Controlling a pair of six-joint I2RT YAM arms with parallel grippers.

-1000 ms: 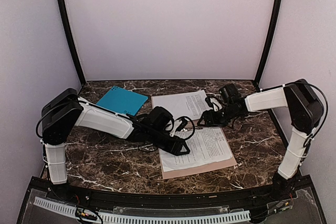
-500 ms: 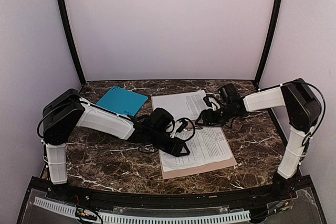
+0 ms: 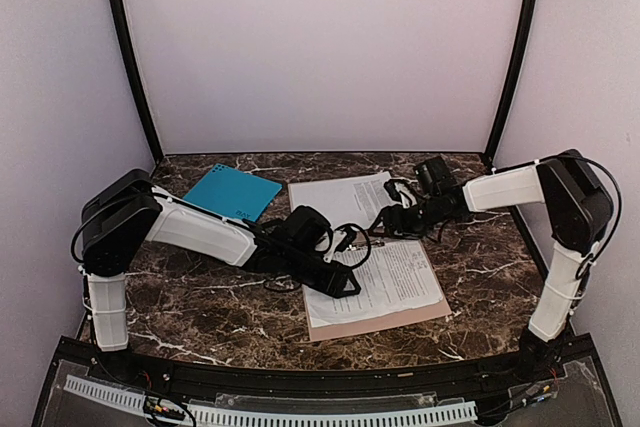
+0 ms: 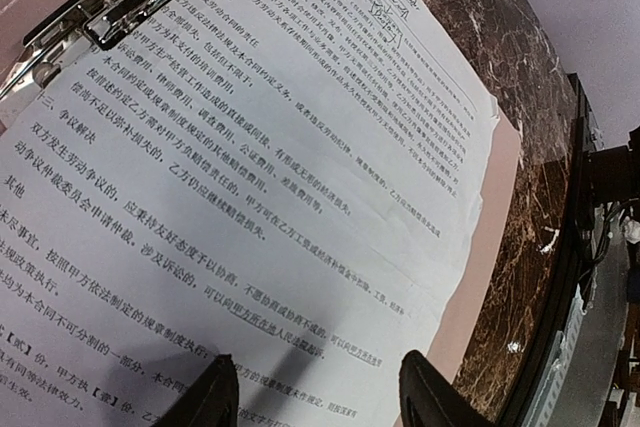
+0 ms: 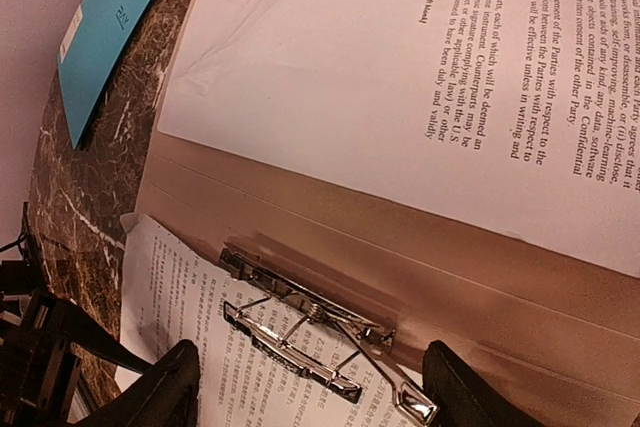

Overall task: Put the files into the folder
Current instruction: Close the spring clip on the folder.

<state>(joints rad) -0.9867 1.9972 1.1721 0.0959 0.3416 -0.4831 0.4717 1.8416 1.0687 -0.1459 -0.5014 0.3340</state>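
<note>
Folder open; left claw, right claw low over it, both spread.

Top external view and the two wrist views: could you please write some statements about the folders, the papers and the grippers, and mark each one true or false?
1. The tan folder lies open. True.
2. The teal folder lies on top of the printed sheets. False: it lies apart from them on the marble table, at the back left.
3. The left gripper is shut on a sheet. False: its jaws stand open over the sheet with Chinese text.
4. The metal clip sits at one end of that sheet. True.
5. The right gripper is open, close to the clip. True.
</note>
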